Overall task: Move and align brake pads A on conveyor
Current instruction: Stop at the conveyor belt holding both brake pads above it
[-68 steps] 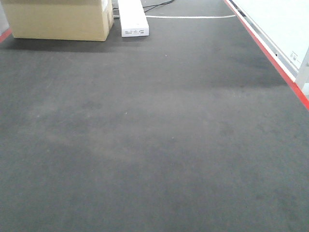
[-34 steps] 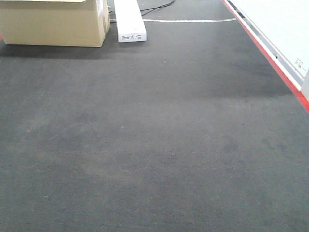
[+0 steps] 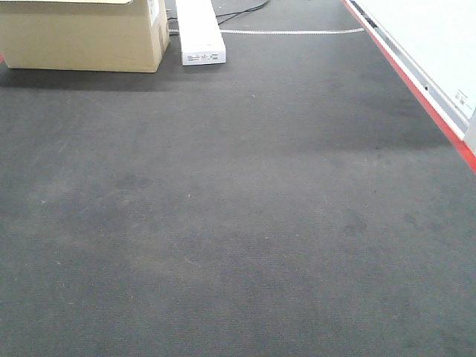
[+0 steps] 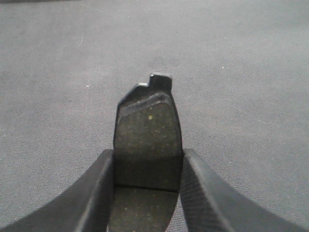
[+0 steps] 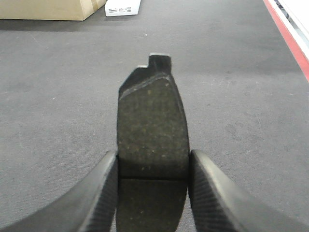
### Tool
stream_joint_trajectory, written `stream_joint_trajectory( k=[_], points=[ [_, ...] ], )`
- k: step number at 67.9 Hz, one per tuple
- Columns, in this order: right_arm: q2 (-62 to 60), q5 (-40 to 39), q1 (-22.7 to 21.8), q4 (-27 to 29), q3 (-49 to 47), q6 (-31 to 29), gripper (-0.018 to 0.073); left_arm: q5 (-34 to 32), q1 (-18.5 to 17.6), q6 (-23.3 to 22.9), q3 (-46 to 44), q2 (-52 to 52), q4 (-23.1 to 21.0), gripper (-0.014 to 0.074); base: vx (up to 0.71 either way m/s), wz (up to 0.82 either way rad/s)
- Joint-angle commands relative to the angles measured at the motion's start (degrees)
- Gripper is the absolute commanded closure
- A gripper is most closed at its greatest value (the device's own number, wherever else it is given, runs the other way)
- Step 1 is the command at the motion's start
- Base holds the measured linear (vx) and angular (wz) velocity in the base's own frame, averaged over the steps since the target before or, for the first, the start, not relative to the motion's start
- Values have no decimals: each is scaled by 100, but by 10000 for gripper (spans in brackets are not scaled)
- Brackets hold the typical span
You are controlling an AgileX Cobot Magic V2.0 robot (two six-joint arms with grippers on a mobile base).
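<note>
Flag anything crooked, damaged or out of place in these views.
Nothing looks damaged. The left jaws hold a brake pad straight; the right jaws hold a second pad the same way. Only oddities: a cardboard box and a white case sitting at the far end of the belt, which shows faint blotches.

i am clamping my left gripper (image 4: 147, 154) on a brake pad (image 4: 147, 125). my two dark, textured fingers (image 4: 94, 193) are pressing against its long sides, right at the groove across its middle. the jaws are standing only as far apart as the pad is wide, and its tabbed end is sticking out ahead of my fingertips. i am closing my right gripper (image 5: 153, 154) the same way on a second brake pad (image 5: 152, 116), one finger touching each long side and the tabbed end pointing forward. both wrists are aiming forward and tilting downward.
</note>
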Motion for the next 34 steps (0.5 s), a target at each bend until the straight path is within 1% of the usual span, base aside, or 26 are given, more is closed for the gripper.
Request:
stream_joint_trajectory(
  k=[1,34],
  points=[
    [52,-535,-4,-24,-157,-68,566,-541,-22,-26,-175,45,-60,603,0,0],
    [52,-535,-4,-24,-157,-68,566,-541,-22,-26,-175,45,-60,603,0,0]
  ],
)
